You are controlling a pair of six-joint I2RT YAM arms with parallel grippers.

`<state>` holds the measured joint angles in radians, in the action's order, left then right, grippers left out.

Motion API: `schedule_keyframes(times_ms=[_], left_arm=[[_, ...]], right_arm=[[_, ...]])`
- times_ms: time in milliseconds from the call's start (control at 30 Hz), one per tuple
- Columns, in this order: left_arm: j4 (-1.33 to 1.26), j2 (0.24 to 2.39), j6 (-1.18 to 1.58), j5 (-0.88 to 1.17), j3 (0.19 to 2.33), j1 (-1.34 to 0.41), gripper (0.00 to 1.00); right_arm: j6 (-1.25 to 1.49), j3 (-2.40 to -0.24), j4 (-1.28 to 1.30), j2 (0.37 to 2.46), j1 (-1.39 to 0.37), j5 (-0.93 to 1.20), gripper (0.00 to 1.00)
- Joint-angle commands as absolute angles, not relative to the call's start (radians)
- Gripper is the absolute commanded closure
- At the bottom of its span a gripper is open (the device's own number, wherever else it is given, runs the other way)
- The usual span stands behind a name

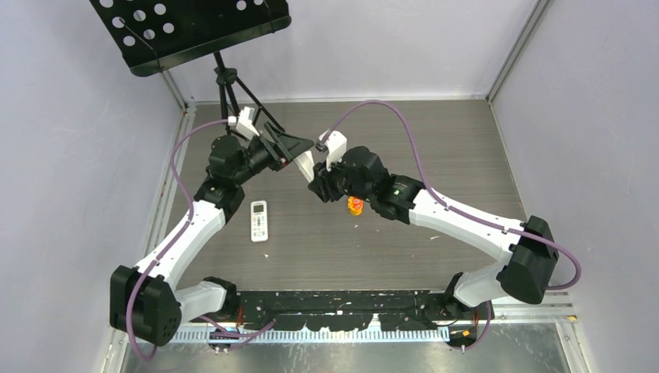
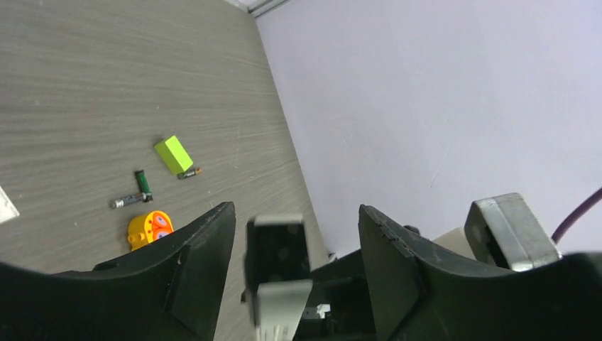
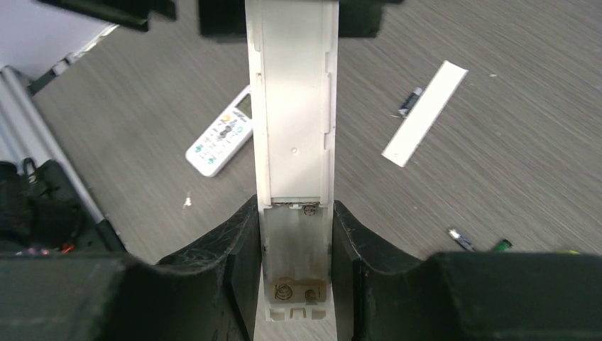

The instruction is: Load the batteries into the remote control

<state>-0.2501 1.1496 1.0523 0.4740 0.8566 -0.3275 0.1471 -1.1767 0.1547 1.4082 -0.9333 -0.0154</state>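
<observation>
My right gripper (image 3: pixel 294 213) is shut on a white remote control (image 3: pixel 292 106), gripping its sides near the end. The remote's back faces the camera, and its open battery compartment (image 3: pixel 297 249) shows bare springs and no cells. The remote's far end (image 2: pixel 278 270) stands between the fingers of my left gripper (image 2: pixel 297 213), which is open and touches neither side of it. Three batteries (image 2: pixel 144 183) lie on the table by a lime-green block (image 2: pixel 173 154). In the top view the two grippers meet mid-table, left gripper (image 1: pixel 305 148) and right gripper (image 1: pixel 317 180).
A second white remote (image 1: pixel 259 221) lies face up left of centre. A white battery cover (image 3: pixel 424 114) lies on the table with one battery (image 3: pixel 408 101) beside it. An orange-yellow toy (image 1: pixel 355 205) sits under the right arm. A black music stand (image 1: pixel 194 27) rises at the back left.
</observation>
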Motion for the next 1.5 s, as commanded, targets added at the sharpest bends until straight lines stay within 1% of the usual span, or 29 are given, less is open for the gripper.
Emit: schedule_keyframes(times_ms=[0, 167, 267, 400, 433, 533, 600, 633, 667, 700, 767, 800, 833, 900, 1000, 1033, 1100, 1167, 1233, 1333, 1467], left_arm=[[-0.242, 1.116, 1.133, 0.430, 0.808, -0.335, 0.35], [-0.227, 1.080, 1.125, 0.403, 0.770, -0.341, 0.34], [-0.225, 1.080, 1.110, 0.403, 0.772, -0.342, 0.44], [-0.240, 1.096, 1.100, 0.413, 0.778, -0.342, 0.47], [-0.249, 1.102, 1.101, 0.419, 0.778, -0.342, 0.50], [-0.267, 1.126, 1.099, 0.449, 0.778, -0.342, 0.69], [-0.279, 1.140, 1.091, 0.465, 0.778, -0.342, 0.85], [-0.288, 1.146, 1.080, 0.475, 0.780, -0.342, 0.92], [-0.292, 1.152, 1.063, 0.487, 0.783, -0.342, 0.98], [-0.289, 1.157, 1.032, 0.499, 0.792, -0.341, 1.00], [-0.246, 1.163, 0.950, 0.506, 0.819, -0.341, 1.00], [-0.208, 1.166, 0.902, 0.504, 0.837, -0.341, 1.00], [-0.173, 1.167, 0.852, 0.495, 0.852, -0.340, 1.00], [-0.091, 1.160, 0.769, 0.444, 0.872, -0.338, 1.00], [0.009, 1.150, 0.686, 0.341, 0.875, -0.332, 1.00], [0.036, 1.146, 0.674, 0.306, 0.870, -0.331, 1.00], [0.054, 1.140, 0.663, 0.272, 0.857, -0.328, 1.00], [0.034, 1.137, 0.656, 0.293, 0.838, -0.328, 1.00], [0.007, 1.137, 0.650, 0.339, 0.820, -0.328, 1.00], [-0.068, 1.144, 0.638, 0.423, 0.798, -0.328, 1.00], [-0.176, 1.157, 0.625, 0.557, 0.765, -0.328, 1.00]], right_arm=[[0.164, -1.255, 0.100, 1.418, -0.932, -0.143, 1.00], [0.212, -1.256, 0.083, 1.437, -0.932, -0.145, 1.00], [0.230, -1.257, 0.083, 1.438, -0.932, -0.118, 1.00], [0.243, -1.263, 0.097, 1.442, -0.933, -0.093, 1.00], [0.248, -1.264, 0.099, 1.445, -0.933, -0.089, 1.00], [0.275, -1.267, 0.096, 1.452, -0.933, -0.075, 1.00], [0.293, -1.278, 0.104, 1.459, -0.931, -0.068, 0.99], [0.307, -1.289, 0.117, 1.465, -0.931, -0.061, 0.97], [0.319, -1.299, 0.133, 1.470, -0.932, -0.057, 0.91], [0.332, -1.311, 0.157, 1.474, -0.930, -0.055, 0.73], [0.362, -1.330, 0.202, 1.475, -0.920, -0.042, 0.35], [0.382, -1.334, 0.218, 1.469, -0.910, -0.021, 0.26], [0.404, -1.335, 0.236, 1.456, -0.896, 0.006, 0.22], [0.460, -1.331, 0.273, 1.426, -0.864, 0.057, 0.21], [0.536, -1.299, 0.345, 1.368, -0.820, 0.045, 0.22], [0.553, -1.286, 0.374, 1.349, -0.810, 0.022, 0.24], [0.601, -1.259, 0.456, 1.325, -0.793, -0.093, 0.31], [0.649, -1.222, 0.518, 1.315, -0.756, -0.177, 0.38], [0.692, -1.191, 0.562, 1.322, -0.714, -0.240, 0.44], [0.759, -1.152, 0.599, 1.351, -0.626, -0.295, 0.44], [0.811, -1.110, 0.594, 1.402, -0.538, -0.326, 0.41]])
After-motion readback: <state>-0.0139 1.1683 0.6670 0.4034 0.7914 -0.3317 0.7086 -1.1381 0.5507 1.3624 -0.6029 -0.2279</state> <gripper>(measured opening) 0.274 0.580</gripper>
